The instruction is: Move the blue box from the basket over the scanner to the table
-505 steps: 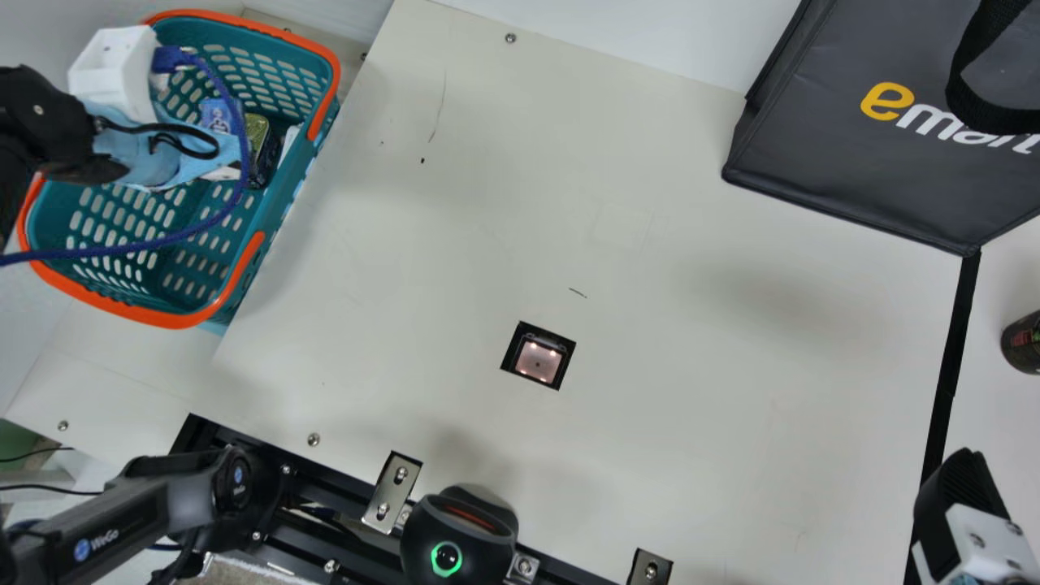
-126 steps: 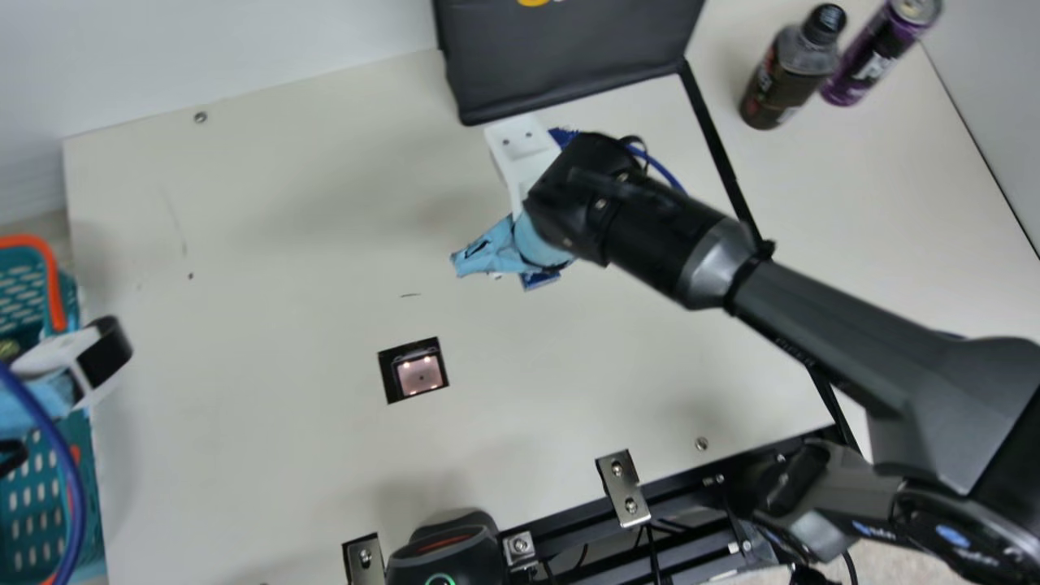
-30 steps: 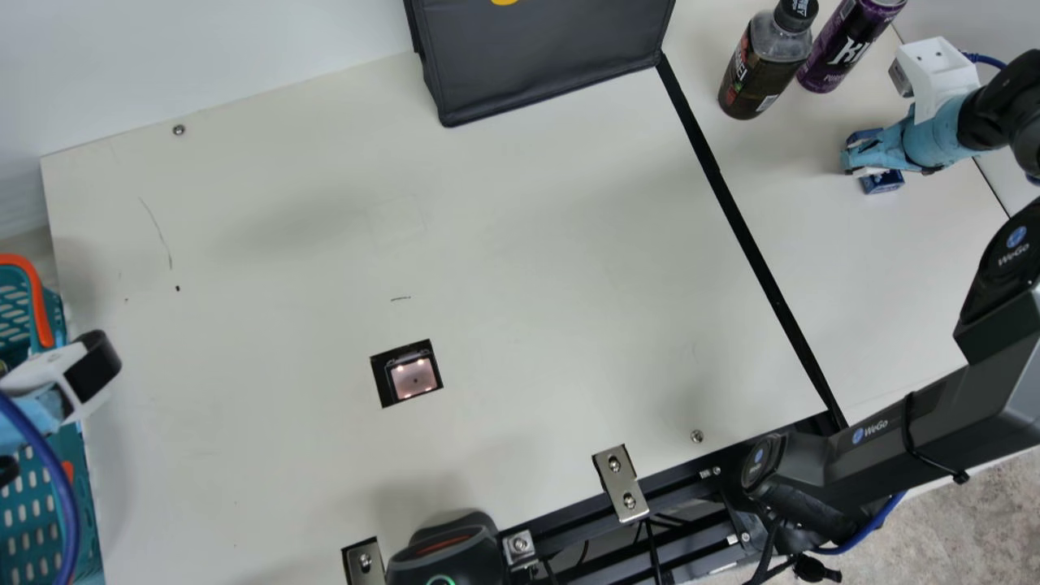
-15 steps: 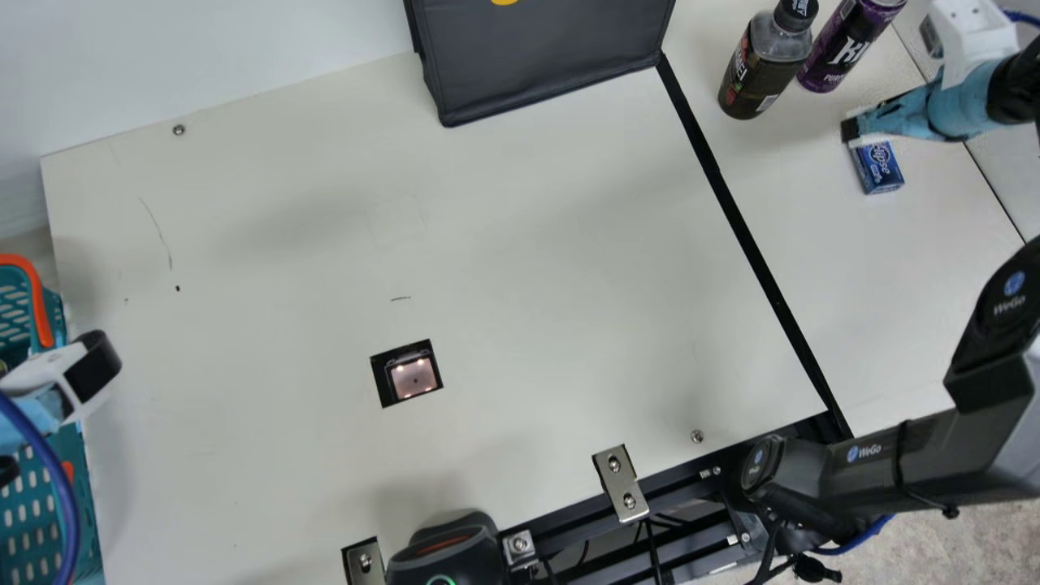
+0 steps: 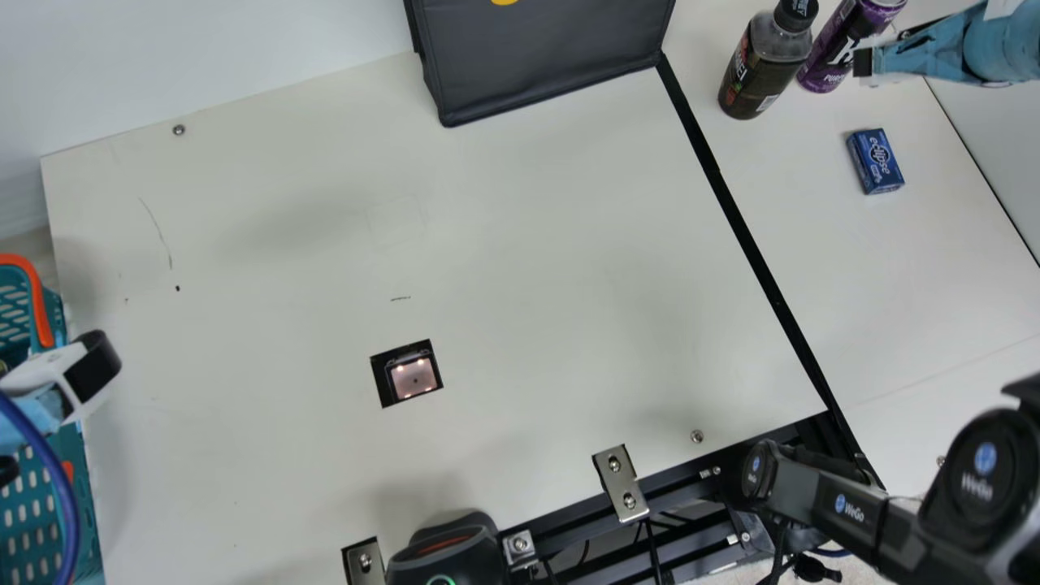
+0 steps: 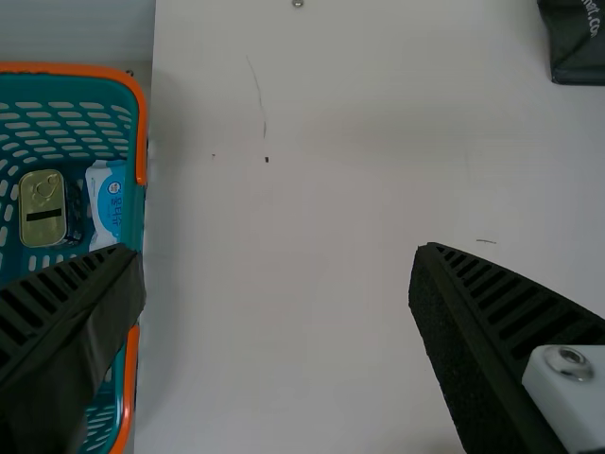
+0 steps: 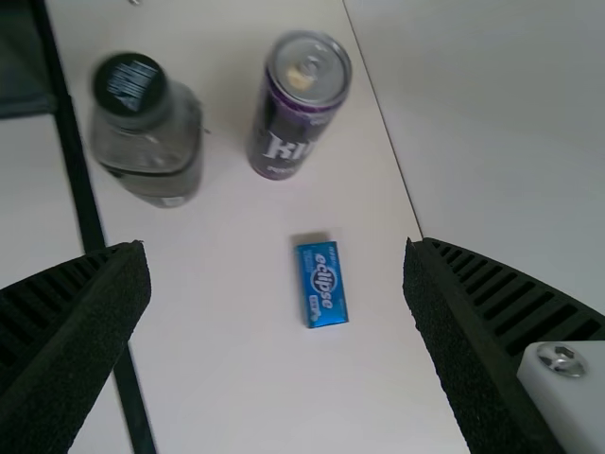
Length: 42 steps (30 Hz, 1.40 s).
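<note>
The blue box (image 7: 322, 284) lies on the table (image 7: 227, 388) near the can (image 7: 299, 104); the right gripper (image 7: 276, 248) and left gripper (image 6: 277, 248) gape empty. It's probably light and stiff; best pinched midway along its long sides.

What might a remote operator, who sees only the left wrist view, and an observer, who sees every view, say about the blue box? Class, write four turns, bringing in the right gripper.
Operator: Where is the blue box now?
Observer: It lies on the table, to the right of the black strip in the main view; that's the blue box.
Operator: Is the right gripper holding it?
Observer: No. The right gripper is open above the table, its two fingers well apart, and the box sits free, near the upright bottle and can.
</note>
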{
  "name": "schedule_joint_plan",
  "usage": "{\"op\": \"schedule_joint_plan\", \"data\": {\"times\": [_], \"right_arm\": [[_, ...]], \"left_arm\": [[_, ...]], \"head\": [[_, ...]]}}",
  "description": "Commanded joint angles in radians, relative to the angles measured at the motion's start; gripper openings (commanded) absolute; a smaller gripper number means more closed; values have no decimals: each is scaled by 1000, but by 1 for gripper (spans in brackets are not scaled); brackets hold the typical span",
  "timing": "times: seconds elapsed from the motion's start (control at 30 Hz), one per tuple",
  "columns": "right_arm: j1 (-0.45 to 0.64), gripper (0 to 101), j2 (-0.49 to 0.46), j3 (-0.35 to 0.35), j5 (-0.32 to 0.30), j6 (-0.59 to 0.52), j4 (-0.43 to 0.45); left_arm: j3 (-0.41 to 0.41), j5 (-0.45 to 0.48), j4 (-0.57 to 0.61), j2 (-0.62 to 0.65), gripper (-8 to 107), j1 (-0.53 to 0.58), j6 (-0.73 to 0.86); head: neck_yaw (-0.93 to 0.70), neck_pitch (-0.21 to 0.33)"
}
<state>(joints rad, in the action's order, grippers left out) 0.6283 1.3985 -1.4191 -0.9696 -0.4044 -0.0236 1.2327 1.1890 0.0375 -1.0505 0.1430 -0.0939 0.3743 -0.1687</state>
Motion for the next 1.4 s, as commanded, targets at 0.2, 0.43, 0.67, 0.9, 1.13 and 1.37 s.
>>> {"op": "schedule_joint_plan", "data": {"times": [0.2, 0.43, 0.67, 0.9, 1.13, 1.37], "right_arm": [[-253, 95, -214, 6, -97, 191, 83], [-299, 95, -288, 48, -130, 222, 66], [-413, 95, -411, 100, -168, 283, 56], [-527, 95, -533, 151, -206, 344, 47], [-640, 95, -654, 201, -243, 404, 38], [-642, 95, -659, 202, -251, 404, 35]], "left_arm": [[0, 0, 0, 0, 90, 0, 0], [-10, 9, -4, 105, 90, -41, 33], [-23, 19, -9, 227, 90, -89, 72], [-29, 28, -12, 293, 90, -114, 94], [-29, 27, -12, 296, 90, -114, 94], [-29, 27, -12, 296, 90, -114, 94]], "head": [[2, 30], [-138, 30], [-301, 30], [-347, 30], [-347, 30], [-347, 30]]}}
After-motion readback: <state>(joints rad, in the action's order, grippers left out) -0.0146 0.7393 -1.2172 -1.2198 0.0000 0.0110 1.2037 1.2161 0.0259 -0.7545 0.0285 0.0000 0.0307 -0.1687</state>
